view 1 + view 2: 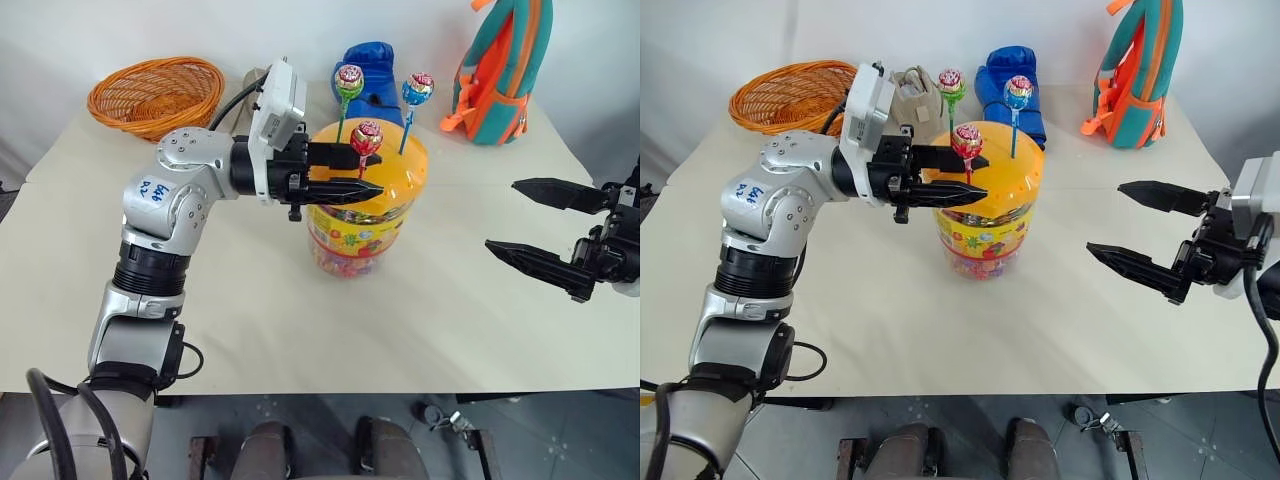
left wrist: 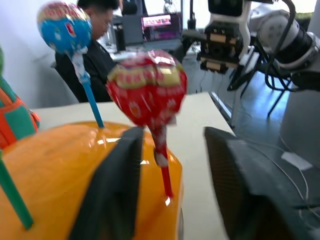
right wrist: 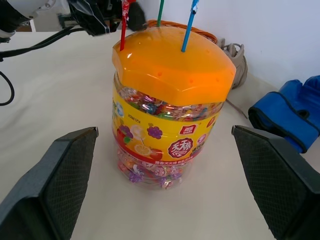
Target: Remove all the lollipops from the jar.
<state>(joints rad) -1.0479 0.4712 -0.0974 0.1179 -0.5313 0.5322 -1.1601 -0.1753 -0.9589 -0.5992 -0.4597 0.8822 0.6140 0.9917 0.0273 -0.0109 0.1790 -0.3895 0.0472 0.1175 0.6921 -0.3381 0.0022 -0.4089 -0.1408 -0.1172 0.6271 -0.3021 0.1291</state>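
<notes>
The left claw [image 1: 362,172] reaches over the jar [image 1: 360,215], its fingers partly apart either side of the red lollipop [image 1: 366,138] stick, no grip visible. The right claw [image 1: 520,218] hangs wide open and empty, well right of the jar.

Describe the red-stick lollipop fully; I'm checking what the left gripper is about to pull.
The red-stick lollipop has a round head in a shiny red wrapper with yellow print, on a thin red stick. It stands nearly upright, its stick pushed into a hole in the jar's orange lid. The left gripper reaches in level, its black fingers either side of the stick just under the head, not yet closed on it.
</notes>
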